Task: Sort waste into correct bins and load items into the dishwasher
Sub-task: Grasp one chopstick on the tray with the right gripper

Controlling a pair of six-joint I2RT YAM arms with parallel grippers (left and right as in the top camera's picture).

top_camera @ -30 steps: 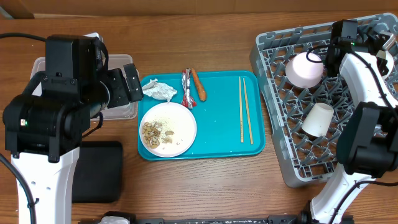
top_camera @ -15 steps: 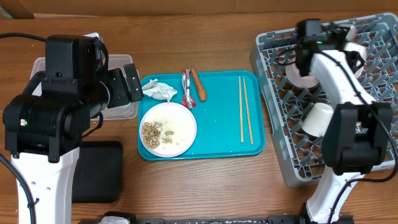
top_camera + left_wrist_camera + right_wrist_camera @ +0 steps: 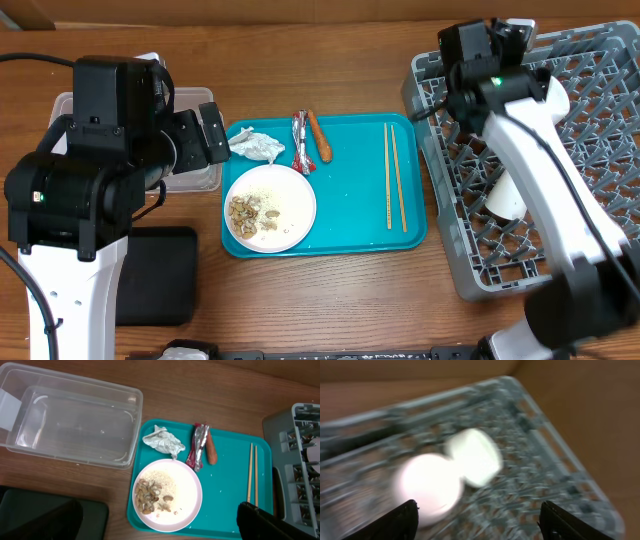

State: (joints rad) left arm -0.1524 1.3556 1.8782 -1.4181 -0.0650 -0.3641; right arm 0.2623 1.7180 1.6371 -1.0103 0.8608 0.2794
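My right gripper (image 3: 480,524) is open and empty above the grey dishwasher rack (image 3: 600,150). Below it, in the blurred right wrist view, a pale bowl (image 3: 427,487) and a white cup (image 3: 475,455) rest in the rack. My left gripper (image 3: 160,532) hangs open over the teal tray's left edge, holding nothing. On that tray lie the white plate (image 3: 270,207) with brown food scraps (image 3: 245,213), a crumpled napkin (image 3: 255,146), a red-and-white wrapper (image 3: 300,142), an orange sausage stick (image 3: 319,136) and the chopsticks (image 3: 395,190). The clear tub (image 3: 75,425) and black tray (image 3: 160,275) are empty.
The teal serving tray (image 3: 350,225) sits mid-table between the bins on the left and the rack on the right. My right arm crosses the rack's left half and hides the bowl from overhead. The cup (image 3: 508,195) lies in the rack's front left.
The right gripper has gone from shut to open, and its arm has swung left across the rack, now covering the bowl from above. The left arm has not moved.
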